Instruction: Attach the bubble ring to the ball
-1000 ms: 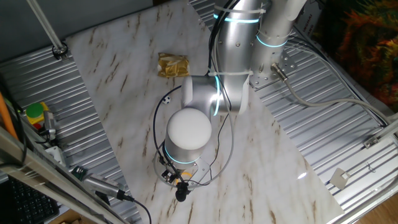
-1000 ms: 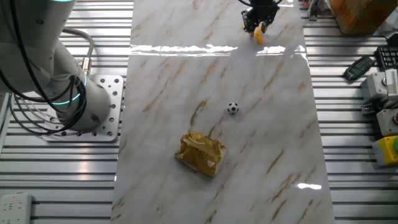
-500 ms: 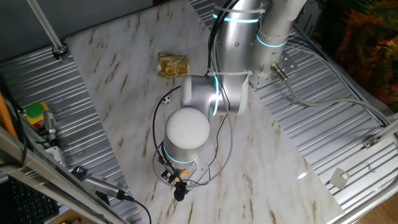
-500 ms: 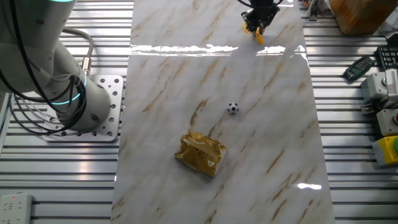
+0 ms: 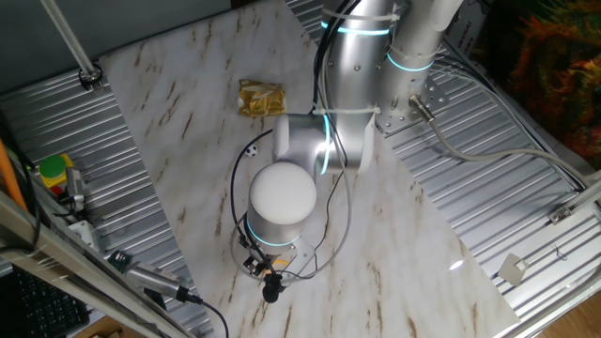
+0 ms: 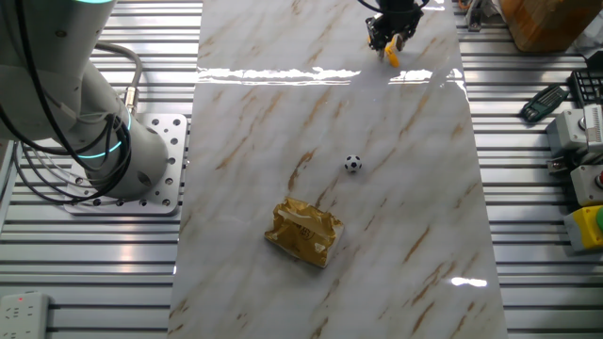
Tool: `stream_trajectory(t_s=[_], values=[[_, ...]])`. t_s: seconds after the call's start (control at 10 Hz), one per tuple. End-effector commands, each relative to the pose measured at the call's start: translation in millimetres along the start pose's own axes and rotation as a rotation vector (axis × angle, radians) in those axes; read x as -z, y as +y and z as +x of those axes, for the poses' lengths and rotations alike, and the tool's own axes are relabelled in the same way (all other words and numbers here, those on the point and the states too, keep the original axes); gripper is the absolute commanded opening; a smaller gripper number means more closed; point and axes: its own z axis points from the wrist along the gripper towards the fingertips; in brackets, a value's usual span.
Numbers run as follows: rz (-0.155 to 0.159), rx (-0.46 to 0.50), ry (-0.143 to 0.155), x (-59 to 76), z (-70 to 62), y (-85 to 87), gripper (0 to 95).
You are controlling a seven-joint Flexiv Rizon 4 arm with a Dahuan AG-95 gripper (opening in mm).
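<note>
At the far end of the marble-patterned tabletop (image 6: 330,141) in the other fixed view, the gripper (image 6: 390,41) hangs just above the surface with its dark fingers drawn close together around the bubble ring (image 6: 391,55), whose orange-yellow plastic shows as a small tilted piece poking out below the fingertips; whether the ring touches the tabletop cannot be told. From the one fixed view the same gripper (image 5: 266,278) is mostly hidden under the arm's round white wrist housing (image 5: 282,192), and only dark finger parts, thin black cables and a speck of orange show near the table's near edge, so the grip itself cannot be read there. The ball (image 6: 351,164), white with black patches, sits alone on the tabletop, well apart from the gripper and nearer the crumpled gold foil wrapper (image 6: 304,231), which lies beyond it toward the arm's base. In the one fixed view the ball (image 5: 252,149) peeks out just beside the arm's elbow, with the wrapper (image 5: 260,98) farther up the table. The foil carries some dark print, too small to read, and no other writing is legible.
</note>
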Motion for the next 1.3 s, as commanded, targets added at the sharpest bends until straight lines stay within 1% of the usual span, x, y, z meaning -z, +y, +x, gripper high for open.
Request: stream_trajectory(t_s=[0.1,0.2,0.3,0.7,0.9,1.0,1.1,1.3], values=[[-0.002,0.0,0.0,-0.9,0.4,0.5,38.0],[-0.004,-0.001,-0.001,-1.2,0.5,0.5,38.0],[-0.007,-0.002,-0.001,-1.5,0.5,0.5,19.0],[-0.009,-0.012,-0.006,-3.2,0.9,0.7,19.0],[-0.004,-0.021,-0.01,-3.2,0.9,0.7,19.0],[-0.004,-0.034,-0.015,-3.2,0.9,0.7,0.0],[-0.016,-0.045,-0.013,-3.0,0.9,0.7,0.0],[-0.008,-0.049,-0.02,-2.7,1.2,1.3,0.0]])
